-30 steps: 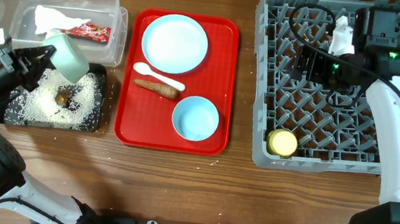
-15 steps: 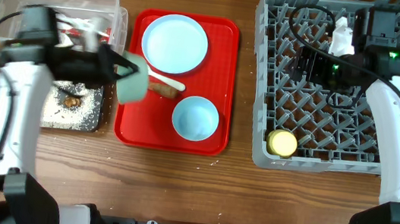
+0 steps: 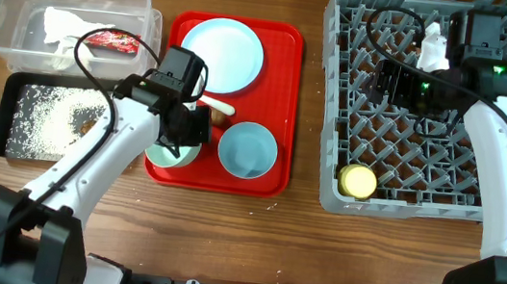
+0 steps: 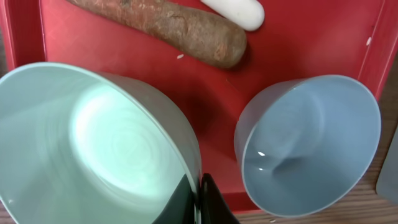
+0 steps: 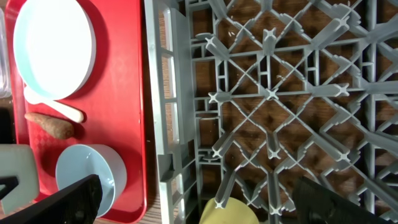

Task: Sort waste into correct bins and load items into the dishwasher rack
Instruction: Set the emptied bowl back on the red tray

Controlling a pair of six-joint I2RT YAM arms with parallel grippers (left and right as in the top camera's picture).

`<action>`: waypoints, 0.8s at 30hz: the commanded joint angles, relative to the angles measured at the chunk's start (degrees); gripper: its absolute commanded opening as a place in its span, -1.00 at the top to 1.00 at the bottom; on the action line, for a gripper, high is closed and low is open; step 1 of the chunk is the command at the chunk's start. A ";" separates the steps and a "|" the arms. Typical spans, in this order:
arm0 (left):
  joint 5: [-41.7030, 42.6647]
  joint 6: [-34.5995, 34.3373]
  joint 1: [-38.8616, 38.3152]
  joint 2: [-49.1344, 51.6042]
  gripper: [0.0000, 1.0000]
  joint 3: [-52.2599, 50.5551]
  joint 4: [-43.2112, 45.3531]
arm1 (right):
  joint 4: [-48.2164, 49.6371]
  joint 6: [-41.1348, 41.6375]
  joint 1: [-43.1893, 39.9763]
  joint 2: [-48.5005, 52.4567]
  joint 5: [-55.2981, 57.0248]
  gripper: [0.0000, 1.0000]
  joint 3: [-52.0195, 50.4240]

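The left gripper (image 4: 200, 196), its fingers pinching the rim of the mint green bowl (image 3: 167, 155), has swung right from the rice-strewn black tray (image 3: 5, 116). The bowl is now upright over the red tray's (image 3: 283, 97) near-left corner, beside the pale blue bowl (image 3: 248, 149). The right gripper (image 5: 196, 183) stays spread wide above the grey dishwasher rack (image 3: 395, 169).

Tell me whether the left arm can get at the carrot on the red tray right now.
Probably not yet. The carrot lies uncovered just ahead of the left hand, but that hand is shut on the rim of the mint bowl; it would likely have to set the bowl down first.
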 commanded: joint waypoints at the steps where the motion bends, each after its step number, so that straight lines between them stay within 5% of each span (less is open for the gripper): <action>1: -1.14 -0.96 -0.26 0.20 0.89 -0.39 1.07 | -0.04 -0.17 0.02 -1.22 0.55 -0.99 0.76; 7: 1.68 -0.94 -0.37 0.20 0.59 -0.39 2.16 | -0.09 -0.15 0.02 -1.22 0.55 -1.00 0.76; 12: 2.08 -0.90 -0.37 0.20 0.14 -0.39 4.28 | -0.07 -0.17 0.02 -1.22 0.55 -0.99 0.76; 18: 2.10 1.31 -0.37 0.17 0.01 1.42 10.97 | 0.48 0.07 0.02 -1.22 0.55 -1.00 0.76; 24: 1.11 7.39 -0.37 0.55 -0.27 12.79 7.89 | 3.19 4.35 0.02 -1.22 -2.27 -0.99 0.76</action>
